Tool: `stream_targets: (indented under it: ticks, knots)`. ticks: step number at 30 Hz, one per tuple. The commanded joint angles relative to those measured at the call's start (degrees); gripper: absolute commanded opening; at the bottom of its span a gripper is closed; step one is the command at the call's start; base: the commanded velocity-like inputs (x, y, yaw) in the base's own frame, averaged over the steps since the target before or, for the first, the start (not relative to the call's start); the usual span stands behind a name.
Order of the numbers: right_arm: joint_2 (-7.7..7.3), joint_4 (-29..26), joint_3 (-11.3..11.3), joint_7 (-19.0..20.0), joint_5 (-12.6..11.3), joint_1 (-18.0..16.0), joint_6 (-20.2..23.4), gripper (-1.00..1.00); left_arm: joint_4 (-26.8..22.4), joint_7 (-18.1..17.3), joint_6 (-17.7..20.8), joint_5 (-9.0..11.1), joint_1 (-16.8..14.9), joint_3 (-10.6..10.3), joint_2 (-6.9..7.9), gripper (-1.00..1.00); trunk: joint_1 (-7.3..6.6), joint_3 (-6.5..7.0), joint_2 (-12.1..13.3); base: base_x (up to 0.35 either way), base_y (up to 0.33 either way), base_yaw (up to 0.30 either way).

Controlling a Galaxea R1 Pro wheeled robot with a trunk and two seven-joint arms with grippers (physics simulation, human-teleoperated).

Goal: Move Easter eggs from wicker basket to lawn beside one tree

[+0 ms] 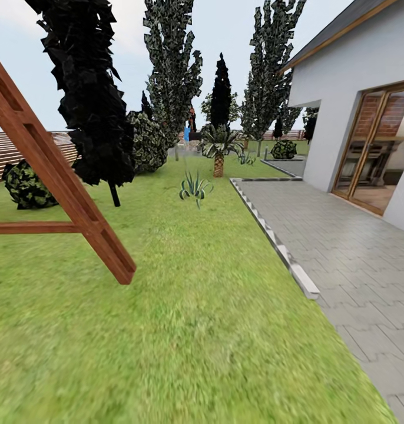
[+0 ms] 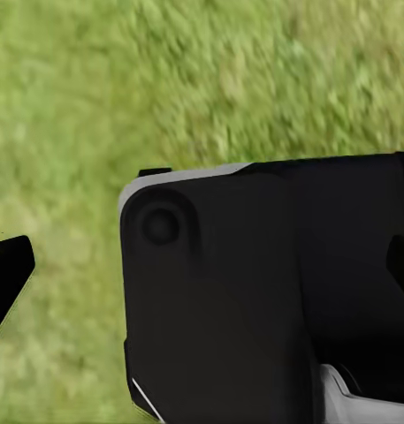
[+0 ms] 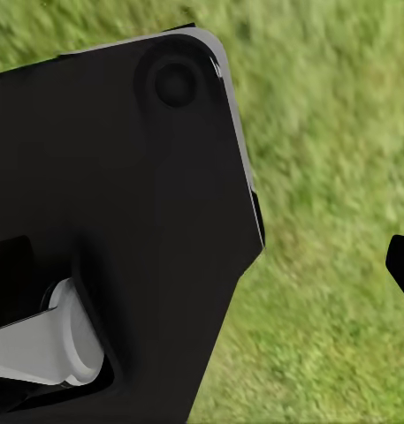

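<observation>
A: We face open lawn (image 1: 196,330); neither basket nor eggs appear, so we're likely in transit.
B: Below each wrist lies grass; both claws stand open.

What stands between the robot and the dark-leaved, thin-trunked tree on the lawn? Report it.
A slanted wooden frame leg stands on the lawn in front of the tree, with its foot just left of the straight line to the trunk. The grass to the right of that foot looks open all the way.
</observation>
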Motion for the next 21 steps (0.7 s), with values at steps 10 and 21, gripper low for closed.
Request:
stream_targets:
  ticks: [10,21]
  knots:
    - [0.01,0.0,-0.2,0.0,0.0,0.0,-0.1,1.0,0.0,0.1,-0.2,0.0,-0.1,-0.3,0.05,1.0,0.07,-0.11,-0.1,0.324,0.0,0.0]
    - [0.01,0.0,-0.2,0.0,0.0,0.0,-0.1,1.0,0.0,0.1,-0.2,0.0,-0.1,-0.3,0.07,1.0,0.07,-0.11,-0.1,0.319,0.0,0.0]
